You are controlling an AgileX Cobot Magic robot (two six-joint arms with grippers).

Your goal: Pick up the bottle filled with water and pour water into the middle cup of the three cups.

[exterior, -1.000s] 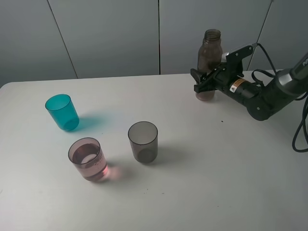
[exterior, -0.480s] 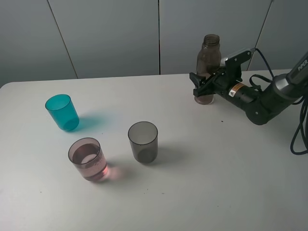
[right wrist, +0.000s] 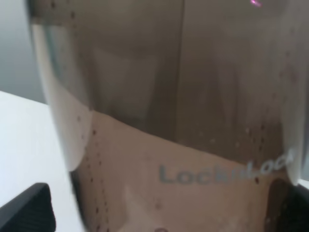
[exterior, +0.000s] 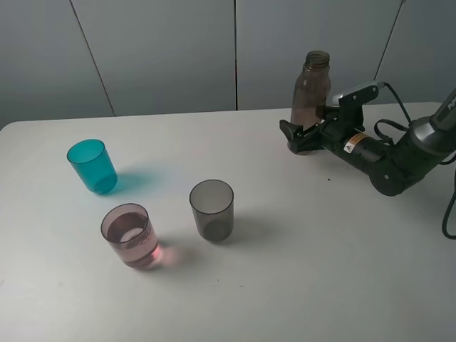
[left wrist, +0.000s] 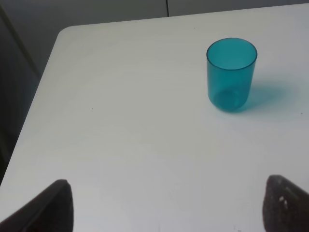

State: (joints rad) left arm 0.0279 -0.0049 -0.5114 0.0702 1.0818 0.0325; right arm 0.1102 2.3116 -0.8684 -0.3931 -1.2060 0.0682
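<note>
**Smoky-brown bottle stood at the far right of the tabletop, right end effector around its base**

Smoky-brown and translucent, the tall slim plastic bottle (exterior: 311,96) stood upright near the far edge of the white tabletop (exterior: 299,249), its threaded neck uncapped. The right end effector (exterior: 300,135) sat low around the bottle's base with its jaws spread wide, one on each side; whether either finger touched the plastic could not be told. In the right wrist view the bottle (right wrist: 183,121) filled nearly the whole picture, with a dark fingertip (right wrist: 26,212) at the edge.

Well apart from it, toward the left, the three tumblers stood upright: the translucent teal plastic cup (exterior: 92,165) farthest back, the translucent pink plastic cup (exterior: 130,235) nearest the front with liquid in it, and the smoky grey plastic cup (exterior: 211,209) just to the pink one's right.

The left end effector (left wrist: 164,208) hung above bare tabletop with its two dark fingertips far apart, holding nothing; the teal cup (left wrist: 231,75) stood beyond it.
</note>
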